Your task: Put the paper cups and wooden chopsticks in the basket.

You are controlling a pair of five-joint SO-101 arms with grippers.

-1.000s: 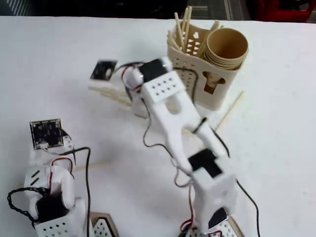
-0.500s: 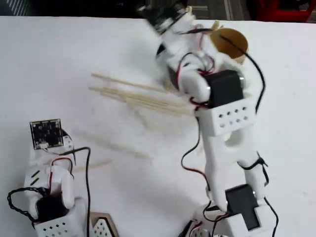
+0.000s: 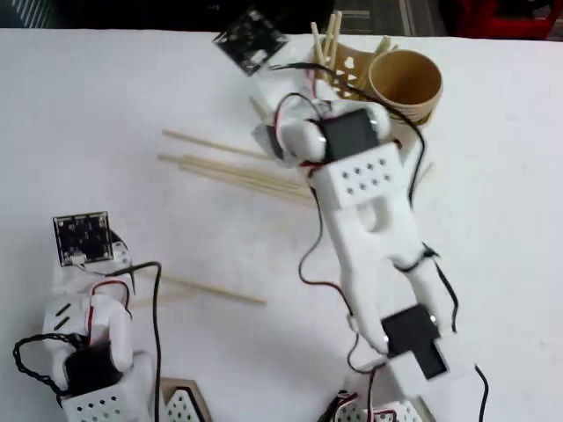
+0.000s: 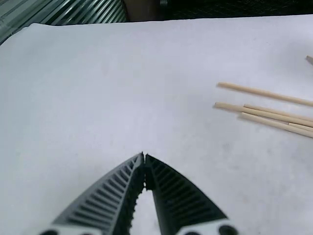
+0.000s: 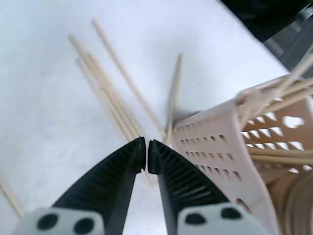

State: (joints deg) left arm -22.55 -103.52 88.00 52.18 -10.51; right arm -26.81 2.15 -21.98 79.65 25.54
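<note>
Right gripper (image 5: 146, 148) sits pinched together on nothing, just beside the basket (image 5: 215, 142) and over the loose chopsticks (image 3: 233, 169) on the table (image 3: 106, 105), looks lined up for a pick (paper cups (image 3: 405, 83) are nested in the basket). Left gripper (image 4: 145, 161) is also pinched together, parked well apart

A white table (image 3: 106, 105) (red object (image 3: 501, 18) behind it).

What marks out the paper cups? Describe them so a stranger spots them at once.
Near the far edge of the white table stands a pale perforated basket. Its right end in the high view holds the paper cups: a round brown stack, mouth up, unlike the thin chopsticks standing beside it.
</note>
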